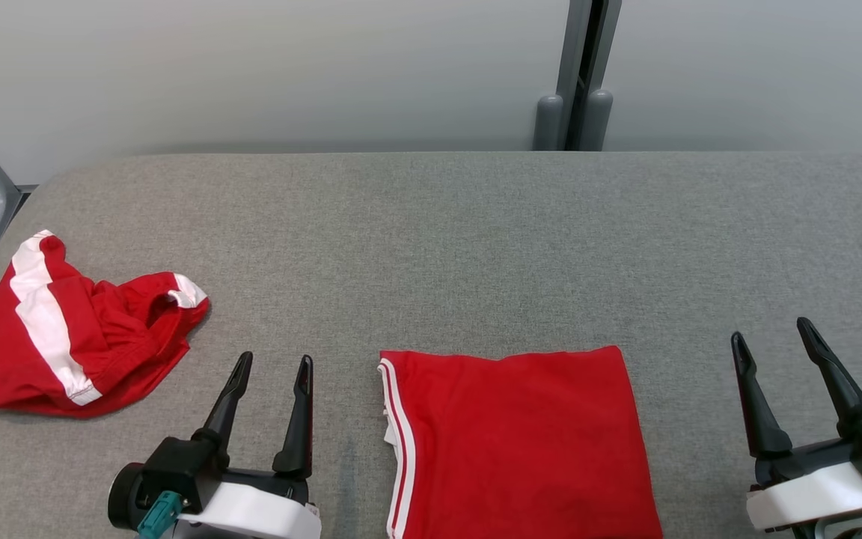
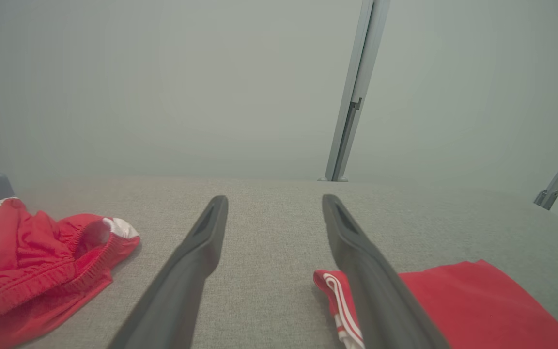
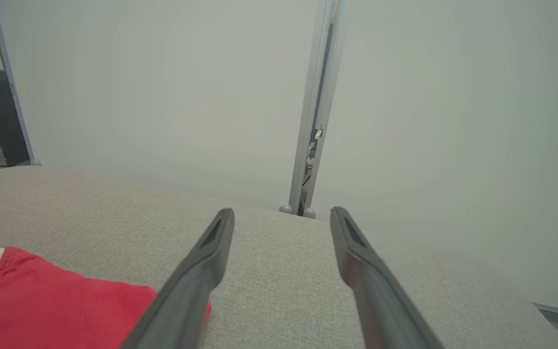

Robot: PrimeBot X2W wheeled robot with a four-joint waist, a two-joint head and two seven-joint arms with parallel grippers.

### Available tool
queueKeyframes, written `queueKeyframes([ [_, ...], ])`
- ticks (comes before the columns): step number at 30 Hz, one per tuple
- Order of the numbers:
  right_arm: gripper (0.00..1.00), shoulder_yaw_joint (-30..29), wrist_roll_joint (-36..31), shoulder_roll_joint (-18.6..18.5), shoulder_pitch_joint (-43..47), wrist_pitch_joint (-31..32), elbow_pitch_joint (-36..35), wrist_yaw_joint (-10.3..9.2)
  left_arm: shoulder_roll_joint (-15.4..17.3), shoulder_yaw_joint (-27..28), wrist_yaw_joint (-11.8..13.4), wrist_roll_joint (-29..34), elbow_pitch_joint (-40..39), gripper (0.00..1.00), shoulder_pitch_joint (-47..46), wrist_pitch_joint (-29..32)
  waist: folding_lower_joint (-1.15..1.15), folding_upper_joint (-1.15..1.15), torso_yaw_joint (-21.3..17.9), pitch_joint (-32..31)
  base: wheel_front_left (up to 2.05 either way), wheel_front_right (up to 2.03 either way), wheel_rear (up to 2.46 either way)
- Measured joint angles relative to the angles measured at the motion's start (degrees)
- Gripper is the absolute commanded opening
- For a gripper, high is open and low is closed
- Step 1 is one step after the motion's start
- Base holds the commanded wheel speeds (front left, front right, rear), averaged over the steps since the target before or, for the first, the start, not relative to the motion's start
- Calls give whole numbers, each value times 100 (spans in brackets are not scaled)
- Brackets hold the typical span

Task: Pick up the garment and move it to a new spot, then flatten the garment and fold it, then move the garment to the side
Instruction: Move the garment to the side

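The folded garment, a red knit piece laid in a neat rectangle, is found flat on the surface between the two pincers. It lies just to the right of the left pincer and farther to the left of the right pincer, and is touched by neither. Its striped edge, red with white bands, is turned toward the left pincer.

The folding is judged to be done, so that only the move to the side is thought to remain. The cloth is expected to be light, soft and limp, with no stiffness of its own. If it were lifted by a single corner, the layers would probably slide apart and the fold be lost. A hold is better taken at two places at once, with all layers pinched together: the striped edge by the left pincer, the opposite edge by the right. Some drag from the woven cover of the surface is to be expected if the stack is slid rather than lifted.

A crumpled garment, red with a white stripe and a gathered waistband, is seen to the left of the left pincer, apart from it.

Both pincers are spread wide and nothing is gripped by either.
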Motion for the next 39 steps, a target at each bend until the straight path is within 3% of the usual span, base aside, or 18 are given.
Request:
queueKeyframes([
  [39, 100, -10, 183, -20, -40, 0, 65, 0, 0, -20, -25, -2, 75, 100, -69, 0, 0, 0, 27, 55, 0, 0, 0],
])
